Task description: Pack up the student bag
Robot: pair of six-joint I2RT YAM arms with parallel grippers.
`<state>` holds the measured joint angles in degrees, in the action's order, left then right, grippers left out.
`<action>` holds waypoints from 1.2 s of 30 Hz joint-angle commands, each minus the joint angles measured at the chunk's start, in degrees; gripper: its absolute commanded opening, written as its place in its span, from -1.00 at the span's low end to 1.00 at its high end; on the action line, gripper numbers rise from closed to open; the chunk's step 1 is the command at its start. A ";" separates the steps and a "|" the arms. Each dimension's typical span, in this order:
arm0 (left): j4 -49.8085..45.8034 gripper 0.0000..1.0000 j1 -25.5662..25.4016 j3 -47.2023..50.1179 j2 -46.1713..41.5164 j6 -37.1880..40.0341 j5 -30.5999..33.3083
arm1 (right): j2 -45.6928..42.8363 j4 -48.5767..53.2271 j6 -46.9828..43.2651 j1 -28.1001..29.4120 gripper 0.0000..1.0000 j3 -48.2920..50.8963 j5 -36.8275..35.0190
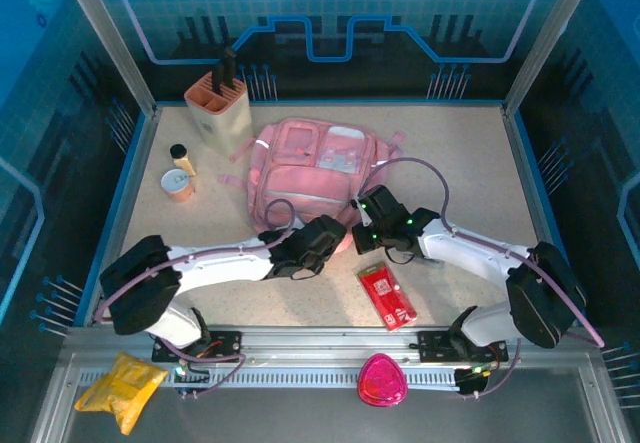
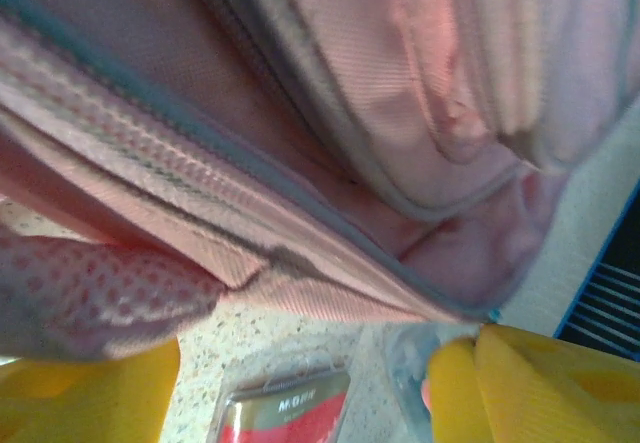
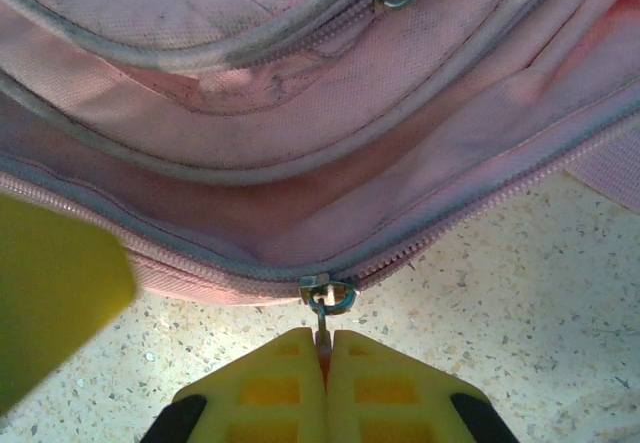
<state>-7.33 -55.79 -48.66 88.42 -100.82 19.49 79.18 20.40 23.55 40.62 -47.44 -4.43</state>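
Observation:
The student bag [image 1: 315, 168], a pink backpack, lies flat in the middle of the table. At its near edge, my right gripper [image 3: 323, 348] is shut on the pull tab of the main zipper's slider [image 3: 327, 295]. The same gripper [image 1: 362, 231] sits at the bag's near right corner. Just left of it, my left gripper [image 1: 325, 238] stands open with nothing between its yellow fingers [image 2: 90, 393]. The bag's zipper edge [image 2: 300, 253] hangs just above those fingers. One left finger [image 3: 50, 293] shows in the right wrist view.
A red blister pack [image 1: 387, 295] lies on the table near the right arm, and its top [image 2: 285, 413] shows below the left jaws. A beige holder [image 1: 218, 103], a small bottle [image 1: 182, 155] and a tape roll [image 1: 178, 183] stand far left. A yellow packet [image 1: 120, 388] and a pink case [image 1: 381, 380] lie on the front rail.

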 commanded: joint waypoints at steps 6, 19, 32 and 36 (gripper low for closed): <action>-0.27 0.24 3.18 -3.34 7.89 -7.92 -1.64 | -1.45 -1.05 -0.97 1.04 -1.00 1.02 1.70; -5.99 -1.00 5.65 3.63 -0.50 -3.11 6.35 | -2.71 1.35 -0.45 2.55 -1.00 0.59 -1.57; -13.75 -1.00 9.16 11.38 -13.97 3.68 9.60 | 0.45 2.54 -1.37 -4.21 -1.00 -0.09 -6.49; -16.12 -1.00 9.58 11.66 -15.34 4.06 10.04 | 3.15 2.58 -2.39 -6.65 -1.00 -1.88 -7.28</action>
<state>-14.02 -47.83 -38.70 74.78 -98.91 21.89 80.86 18.87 22.39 36.86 -47.62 -5.72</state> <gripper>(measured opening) 0.053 0.038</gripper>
